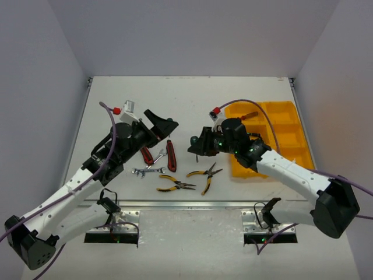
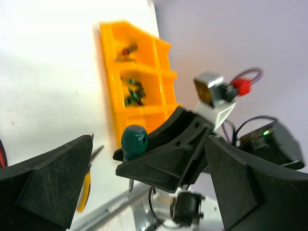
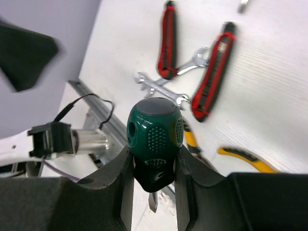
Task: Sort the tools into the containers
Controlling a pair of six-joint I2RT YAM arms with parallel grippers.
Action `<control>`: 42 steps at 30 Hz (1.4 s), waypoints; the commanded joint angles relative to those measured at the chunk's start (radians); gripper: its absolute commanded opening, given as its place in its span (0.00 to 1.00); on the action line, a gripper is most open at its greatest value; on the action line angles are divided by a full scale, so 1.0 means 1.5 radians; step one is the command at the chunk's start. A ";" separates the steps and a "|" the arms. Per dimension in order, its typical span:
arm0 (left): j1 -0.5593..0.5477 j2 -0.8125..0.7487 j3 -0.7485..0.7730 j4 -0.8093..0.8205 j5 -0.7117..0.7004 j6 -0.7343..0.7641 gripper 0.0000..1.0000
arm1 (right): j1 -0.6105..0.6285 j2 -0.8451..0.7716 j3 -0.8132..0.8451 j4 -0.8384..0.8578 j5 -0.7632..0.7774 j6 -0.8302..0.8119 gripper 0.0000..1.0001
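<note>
My right gripper (image 3: 154,156) is shut on a green-handled screwdriver (image 3: 154,130), knob end outward, short blade pointing down. From above, that gripper (image 1: 195,146) hangs over the table's middle, left of the yellow tray (image 1: 274,140). My left gripper (image 1: 161,125) stands wide open and holds nothing, a little to the left. Its wrist view shows the right gripper's fingers (image 2: 168,154) with the green screwdriver (image 2: 134,141) and the yellow tray (image 2: 113,96) behind. Red-handled cutters (image 1: 171,156), silver wrenches (image 1: 148,170) and yellow-handled pliers (image 1: 175,186) lie on the table.
A second green knob (image 1: 170,121) peeks out beside my left gripper. Another pair of yellow pliers (image 1: 205,174) lies near the tray. The tray's compartments hold a red-handled screwdriver (image 1: 248,115) and green tools (image 2: 134,91). White walls close in the table's sides and back.
</note>
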 commanded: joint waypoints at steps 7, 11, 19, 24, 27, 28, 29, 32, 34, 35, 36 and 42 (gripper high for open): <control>-0.004 -0.069 0.109 -0.320 -0.210 0.155 1.00 | -0.427 0.099 0.174 -0.275 0.142 -0.036 0.00; -0.004 -0.086 0.109 -0.363 -0.204 0.216 1.00 | -0.523 0.243 0.336 -0.368 0.226 -0.042 0.00; -0.003 -0.121 0.069 -0.381 -0.201 0.273 1.00 | -0.609 0.459 0.620 -0.491 0.339 -0.080 0.00; -0.003 -0.116 0.058 -0.359 -0.180 0.280 1.00 | -0.623 0.526 0.683 -0.513 0.342 -0.084 0.05; -0.003 -0.111 0.058 -0.365 -0.182 0.281 1.00 | -0.625 0.544 0.711 -0.527 0.332 -0.085 0.23; -0.003 -0.112 0.057 -0.364 -0.184 0.280 1.00 | -0.625 0.544 0.713 -0.528 0.325 -0.084 0.26; -0.003 -0.115 0.055 -0.361 -0.186 0.280 1.00 | -0.625 0.543 0.713 -0.529 0.323 -0.082 0.31; -0.003 -0.110 0.056 -0.360 -0.190 0.278 1.00 | -0.624 0.537 0.714 -0.529 0.321 -0.081 0.48; -0.003 -0.097 0.060 -0.363 -0.194 0.276 1.00 | -0.624 0.534 0.732 -0.535 0.319 -0.083 0.56; -0.002 -0.088 0.061 -0.363 -0.196 0.274 1.00 | -0.624 0.533 0.739 -0.542 0.316 -0.086 0.57; -0.003 -0.082 0.062 -0.363 -0.196 0.273 1.00 | -0.624 0.533 0.751 -0.547 0.313 -0.088 0.60; -0.003 -0.022 0.035 -0.299 -0.192 0.234 1.00 | -0.584 0.471 0.742 -0.566 0.241 -0.097 0.62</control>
